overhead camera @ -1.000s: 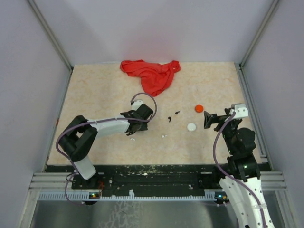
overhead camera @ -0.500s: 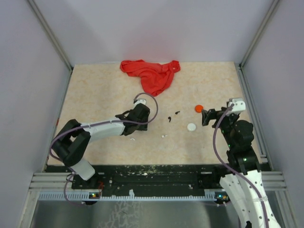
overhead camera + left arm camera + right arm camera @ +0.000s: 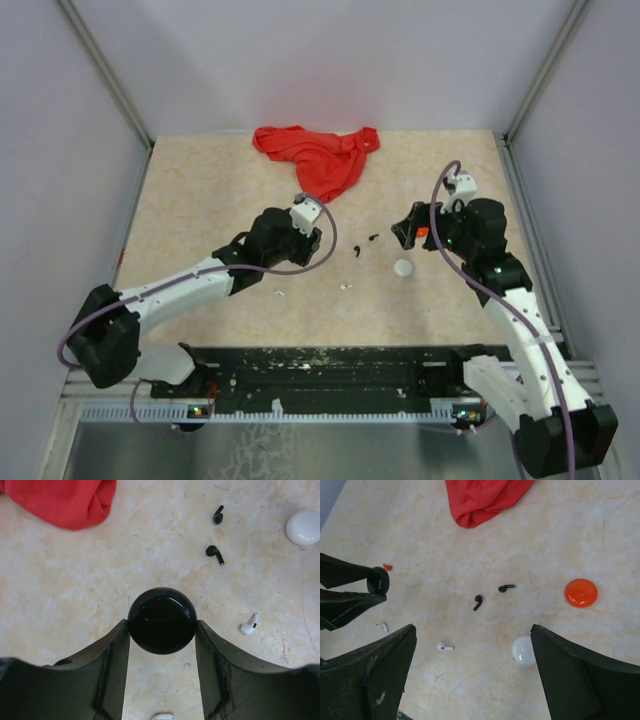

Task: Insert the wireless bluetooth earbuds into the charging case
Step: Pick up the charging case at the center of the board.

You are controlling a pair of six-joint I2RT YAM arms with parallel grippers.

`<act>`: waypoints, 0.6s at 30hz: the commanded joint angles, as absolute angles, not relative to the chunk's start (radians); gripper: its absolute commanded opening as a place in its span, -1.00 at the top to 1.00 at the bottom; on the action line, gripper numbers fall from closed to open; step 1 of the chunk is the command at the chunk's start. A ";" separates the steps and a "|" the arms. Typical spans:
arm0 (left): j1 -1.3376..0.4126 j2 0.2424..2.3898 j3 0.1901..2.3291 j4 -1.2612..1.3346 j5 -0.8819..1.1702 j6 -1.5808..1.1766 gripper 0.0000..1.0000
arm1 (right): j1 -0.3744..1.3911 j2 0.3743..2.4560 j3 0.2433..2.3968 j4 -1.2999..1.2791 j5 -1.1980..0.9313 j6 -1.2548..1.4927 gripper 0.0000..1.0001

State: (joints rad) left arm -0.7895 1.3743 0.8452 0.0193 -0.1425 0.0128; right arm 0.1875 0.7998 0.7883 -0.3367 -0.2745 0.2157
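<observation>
Black earbuds (image 3: 215, 554) lie loose on the table (image 3: 65, 580), close together, just right of the black case (image 3: 161, 614). White earbuds (image 3: 249, 625) lie nearer, and a red earbud (image 3: 387, 566) lies just beside the left gripper (image 3: 161, 626). That gripper pinches the black case between both jaws. The right gripper (image 3: 472, 630) hovers with its jaws fully spread above the white case (image 3: 524, 650) and the orange case (image 3: 581, 592).

The step in hand appears to be passing the black case to the right gripper. The left gripper should hold it level and steady. The right gripper should move left to the black case and grip it. The lid looks closed and probably needs opening before loading.
</observation>
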 commanded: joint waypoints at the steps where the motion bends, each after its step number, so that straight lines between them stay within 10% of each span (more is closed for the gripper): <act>1: -0.787 1.320 0.835 0.082 -0.021 0.245 0.17 | 0.193 0.894 0.862 -0.281 -0.468 0.285 -0.89; 18: -0.788 1.094 0.633 0.334 0.263 0.505 0.19 | 0.422 1.187 0.919 0.084 -0.689 0.589 -0.58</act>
State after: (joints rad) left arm -0.7895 1.1221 0.6434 0.2504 0.1967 0.4442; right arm 0.3660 1.1564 0.8604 -0.0551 -0.6422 0.5301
